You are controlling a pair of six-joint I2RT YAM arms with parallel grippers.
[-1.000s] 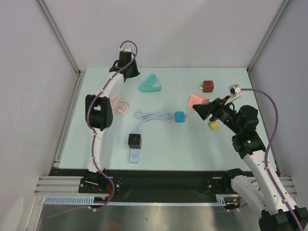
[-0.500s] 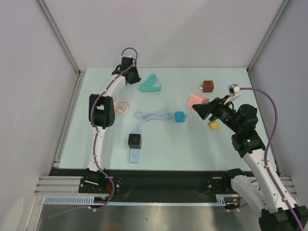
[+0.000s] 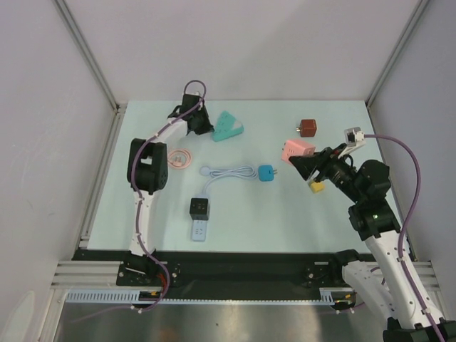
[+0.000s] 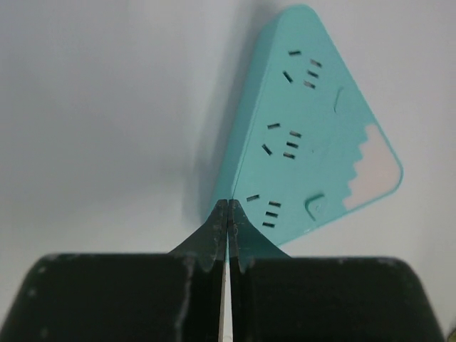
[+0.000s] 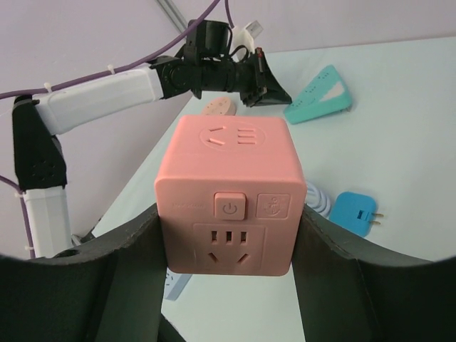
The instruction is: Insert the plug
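Note:
My right gripper (image 3: 305, 162) is shut on a pink cube socket (image 3: 297, 150) and holds it off the table; in the right wrist view the cube (image 5: 231, 192) sits between both fingers, its socket face and power button toward the camera. A blue plug (image 3: 266, 173) beside a white cable (image 3: 228, 172) lies left of it on the table, and it also shows in the right wrist view (image 5: 356, 212). My left gripper (image 3: 207, 128) is shut, its tips (image 4: 227, 204) touching the near edge of a teal triangular power strip (image 4: 313, 135) at the back.
A black cube socket (image 3: 199, 207) and a white strip (image 3: 199, 230) lie at front centre. A red-brown cube (image 3: 308, 127) sits at the back right, a yellow cube (image 3: 316, 186) under my right arm. A pink coiled cable (image 3: 179, 158) lies at the left.
My left gripper has moved right and nearer, and the teal strip has turned and shifted right with it. My right gripper and the pink cube have moved slightly right.

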